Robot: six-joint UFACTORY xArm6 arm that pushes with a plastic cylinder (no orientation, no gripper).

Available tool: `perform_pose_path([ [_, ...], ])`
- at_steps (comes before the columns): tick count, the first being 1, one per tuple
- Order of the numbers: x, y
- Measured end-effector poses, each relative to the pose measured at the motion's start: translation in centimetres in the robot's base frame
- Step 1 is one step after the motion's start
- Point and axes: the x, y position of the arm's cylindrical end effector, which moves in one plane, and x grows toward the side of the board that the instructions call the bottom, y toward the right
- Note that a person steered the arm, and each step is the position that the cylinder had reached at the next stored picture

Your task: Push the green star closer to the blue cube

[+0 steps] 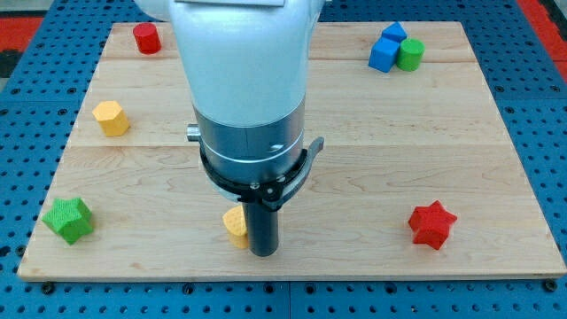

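Eight blocks sit on the wooden bench. At the view's lower left lies the green star, close to the bench's left edge. Far from it, at the view's upper right, stands the blue cube, with a second blue block just behind it and a green cylinder touching its right side. A red cylinder rests at the upper left, and a yellow hexagonal block lies below it on the left side. A red star sits at the lower right. My tip stands near the bottom centre, right beside a yellow block that the rod partly hides, so its shape is unclear. This arm carries no hand, only the rod. The tip is well apart from the green star, to its right.
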Motion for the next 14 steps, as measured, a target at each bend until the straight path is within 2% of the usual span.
perform_pose_path([
  [1, 2.7, -5.0],
  [3, 2.2, -24.9],
  [4, -2.5, -24.5],
  [5, -7.3, -20.6],
  [6, -9.6, -14.6],
  [7, -9.2, -15.6],
  [8, -6.2, -19.4],
  [9, -4.8, -16.7],
  [11, -13.1, -3.6],
  [14, -28.0, 8.8],
])
